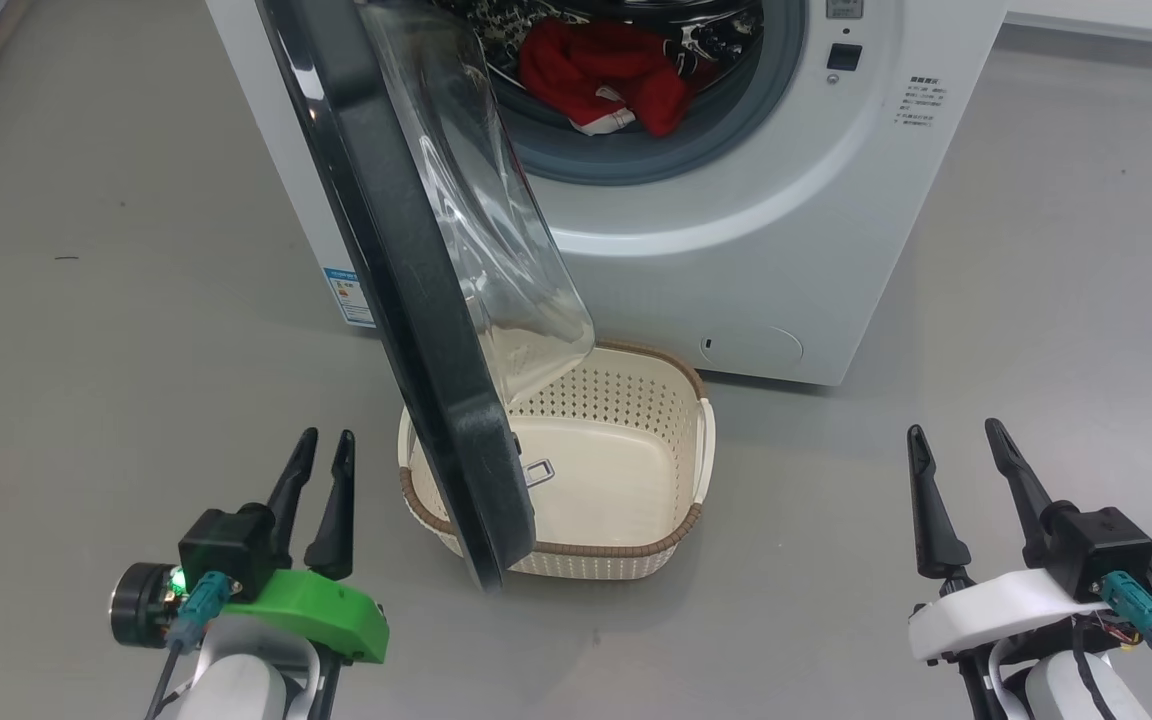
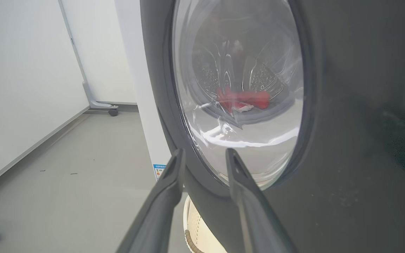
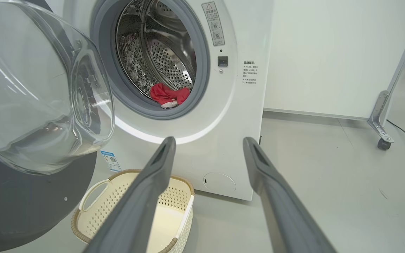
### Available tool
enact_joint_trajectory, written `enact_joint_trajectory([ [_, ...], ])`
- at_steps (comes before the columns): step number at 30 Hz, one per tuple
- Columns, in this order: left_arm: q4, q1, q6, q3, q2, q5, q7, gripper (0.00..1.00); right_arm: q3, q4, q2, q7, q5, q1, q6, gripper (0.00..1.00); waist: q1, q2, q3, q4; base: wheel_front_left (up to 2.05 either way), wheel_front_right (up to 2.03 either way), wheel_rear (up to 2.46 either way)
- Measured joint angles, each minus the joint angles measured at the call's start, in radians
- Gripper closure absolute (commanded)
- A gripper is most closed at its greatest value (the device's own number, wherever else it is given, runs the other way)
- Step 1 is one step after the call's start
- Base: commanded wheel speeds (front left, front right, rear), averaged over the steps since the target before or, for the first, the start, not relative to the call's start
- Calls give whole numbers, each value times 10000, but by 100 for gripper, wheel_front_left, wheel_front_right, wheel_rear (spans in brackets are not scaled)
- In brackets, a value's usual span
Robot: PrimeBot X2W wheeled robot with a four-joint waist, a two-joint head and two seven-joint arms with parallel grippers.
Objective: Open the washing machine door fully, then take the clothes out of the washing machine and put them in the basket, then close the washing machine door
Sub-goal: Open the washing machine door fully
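So the washer (image 1: 736, 250) sits across the top of the head view with its door (image 1: 416, 300) swung out toward the camera. You see the door almost edge-on, a black rim running from upper left down to the centre. The glass bowl (image 1: 476, 200) bulges off its right side.

The clothes (image 1: 601, 75) are at top centre, a red bundle with a bit of white, slumped in the bottom of the drum mouth and hanging over onto the grey gasket (image 1: 636, 160). The right wrist view shows the same red lump low in the steel drum (image 3: 167, 56).

The basket (image 1: 706, 450) is on the floor (image 1: 86, 350) just in front of the washer, middle of the frame. The door's lower edge cuts across its left part.

Left claw (image 1: 326, 440) is at lower left, just left of the door's bottom edge and not touching it. Its fingers are only a little apart and it's gripping nothing. Its wrist view has the tips up close to the door's outer face. Right claw (image 1: 956, 435) is at lower right, well apart from everything, fingers spread wide and released, over bare floor.
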Motion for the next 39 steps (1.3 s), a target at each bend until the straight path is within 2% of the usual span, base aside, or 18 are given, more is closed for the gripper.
enact_joint_trajectory([
  [8, 59, 70, 13, 0, 0, -2, 0, 100, -184, 58, 186, 0, -105, 199, 171, 0, 0, 0, -132, 1, 0, 0, 0],
  [16, -537, 95, 111, 259, 0, -4, 0, 100, -301, 107, 270, 0, -253, 212, 293, 0, 0, 0, -187, 16, 0, 0, 0],
  [22, -1879, 32, 201, 616, 4, 19, -2, 100, -412, 125, 370, 0, -326, 247, 431, 0, 0, 0, -247, 15, 0, 0, 0],
  [23, -2543, -141, 228, 692, 2, 52, -2, 100, -462, 128, 389, 0, -345, 286, 433, 0, 0, 0, -266, 20, 0, 0, 0],
  [24, -2543, -141, 228, 692, 2, 52, -2, 100, -462, 128, 389, 0, -345, 286, 433, 0, 0, 0, -266, 20, 0, 0, 0],
  [30, -4870, -964, 182, 637, 4, 295, -58, 100, -568, 144, 456, 0, -447, 365, 527, 0, 0, 0, -293, 56, 0, 0, 0],
  [34, -6115, -1244, -105, 144, 6, 290, -61, 100, -585, 155, 516, 0, -520, 365, 608, 0, 0, 0, -299, 52, 0, 0, 0],
  [39, -6907, -1256, -683, -911, 13, 161, -61, 100, -591, 178, 573, 0, -621, 364, 696, 0, 0, 0, -306, -27, 0, 0, 0],
])
